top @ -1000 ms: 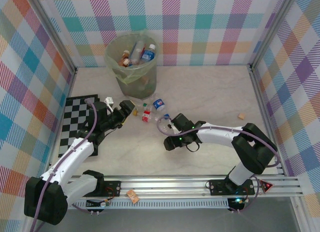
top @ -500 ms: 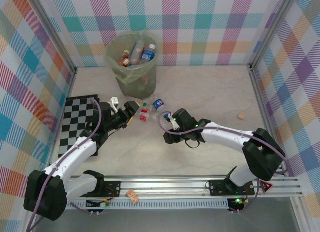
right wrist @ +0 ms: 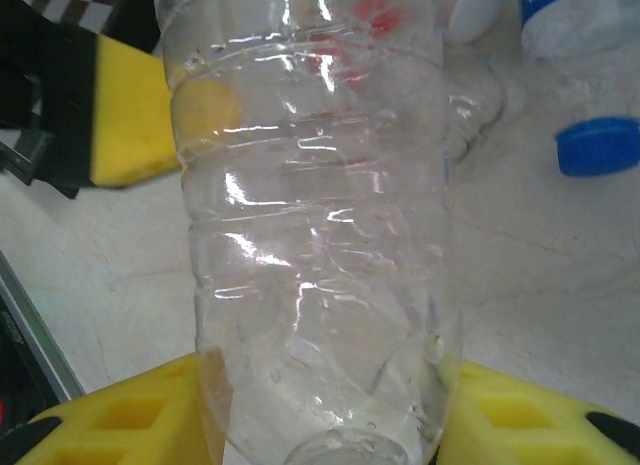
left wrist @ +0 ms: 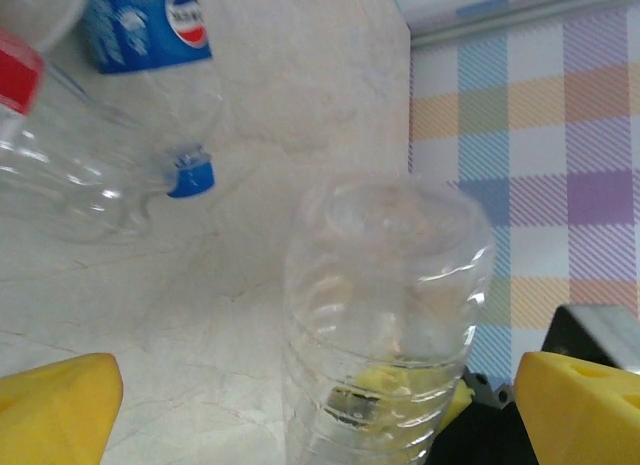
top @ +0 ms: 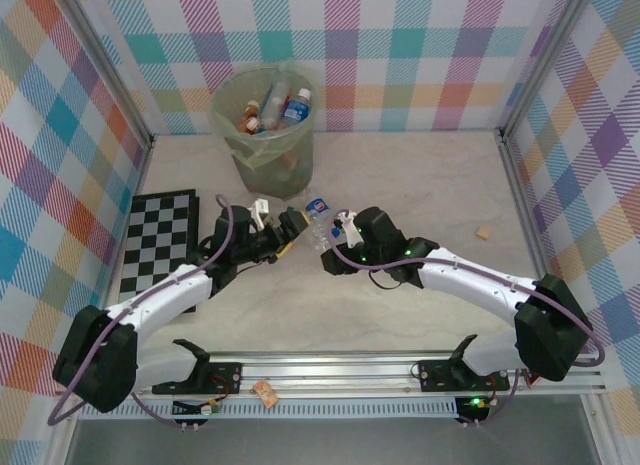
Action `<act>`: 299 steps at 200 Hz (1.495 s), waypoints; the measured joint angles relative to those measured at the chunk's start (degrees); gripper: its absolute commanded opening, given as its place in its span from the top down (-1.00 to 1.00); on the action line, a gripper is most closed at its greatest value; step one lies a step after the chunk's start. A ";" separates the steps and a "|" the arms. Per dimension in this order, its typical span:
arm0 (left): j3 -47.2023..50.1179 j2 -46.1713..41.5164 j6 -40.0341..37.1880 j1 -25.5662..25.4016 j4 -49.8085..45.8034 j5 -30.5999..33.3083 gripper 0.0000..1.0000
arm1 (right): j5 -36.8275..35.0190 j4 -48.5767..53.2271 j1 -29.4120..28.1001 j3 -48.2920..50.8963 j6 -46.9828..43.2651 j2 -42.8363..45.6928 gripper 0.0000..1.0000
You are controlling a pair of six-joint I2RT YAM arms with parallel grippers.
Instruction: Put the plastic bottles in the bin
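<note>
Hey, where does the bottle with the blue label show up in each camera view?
Top external: blue-label bottle lying just right of the bin base.
Left wrist: top left corner.
Right wrist: top right corner.
Shared landmark: the blue cap close beside it in both wrist views.

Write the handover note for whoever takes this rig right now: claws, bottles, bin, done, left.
Right claw: shut on a clear bottle near mid-table.
Left claw: open, fingers either side of that bottle's other end, not touching it.
Bin: at the back of the table, with several binned bottles inside; those are done.
Left to do: the held bottle, plus a blue-label bottle and a blue-capped bottle lying on the table.
</note>
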State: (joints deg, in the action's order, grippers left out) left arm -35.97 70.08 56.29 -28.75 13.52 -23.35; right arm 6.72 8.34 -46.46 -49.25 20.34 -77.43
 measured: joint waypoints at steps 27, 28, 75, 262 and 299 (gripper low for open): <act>-0.96 3.96 1.38 -2.45 4.50 -0.07 -0.84 | 0.48 -1.95 0.00 -0.04 0.42 -0.24 0.01; -1.01 4.17 1.53 -2.56 4.72 -0.09 -0.83 | 0.50 -2.03 0.00 -0.04 0.44 -0.26 0.01; -2.25 10.45 4.68 -4.87 11.67 -0.22 -0.31 | 0.61 -3.26 0.00 -0.04 1.42 -0.52 0.01; -24.24 6.99 -11.69 3.52 -13.09 1.79 -0.02 | -3.85 6.88 11.19 2.80 1.29 16.85 -0.78; -45.72 8.48 -23.32 10.21 -22.69 3.39 0.08 | -4.48 9.57 11.32 4.68 1.92 16.72 -0.78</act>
State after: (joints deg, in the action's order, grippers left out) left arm -81.69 78.56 32.97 -18.55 -9.17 -19.97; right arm 2.24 17.91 -35.14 -44.58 22.26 -60.71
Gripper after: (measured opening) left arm 0.488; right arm 0.890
